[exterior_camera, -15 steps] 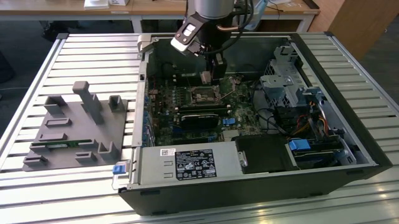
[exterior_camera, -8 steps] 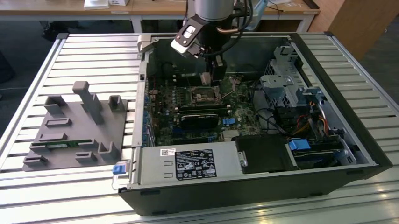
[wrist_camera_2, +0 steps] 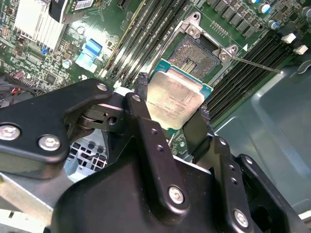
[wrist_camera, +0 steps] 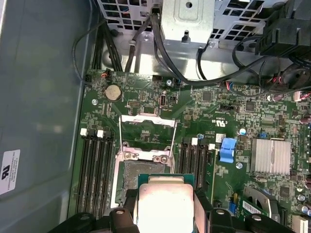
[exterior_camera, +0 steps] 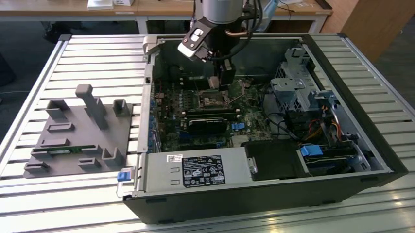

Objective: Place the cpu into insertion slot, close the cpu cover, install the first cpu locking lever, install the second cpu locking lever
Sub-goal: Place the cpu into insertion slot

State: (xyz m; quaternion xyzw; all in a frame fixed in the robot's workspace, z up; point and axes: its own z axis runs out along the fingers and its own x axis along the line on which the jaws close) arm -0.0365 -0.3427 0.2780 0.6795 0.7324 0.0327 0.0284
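Fingers (wrist_camera_2: 146, 116) clamp cpu (wrist_camera_2: 175, 99) by two opposite edges | cpu held near bare insertion slot (wrist_camera_2: 194, 56) | cpu cover (wrist_camera: 147, 119) flipped open | exterior view: slot at 12 o'clock from black card (exterior_camera: 207, 122)

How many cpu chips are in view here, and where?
1. The cpu is clamped in the gripper, close to the empty insertion slot. The arm may hide parts of the board.

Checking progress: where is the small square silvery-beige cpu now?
In both wrist views, the cpu is clamped in the black gripper, near the open square insertion slot on the green board.
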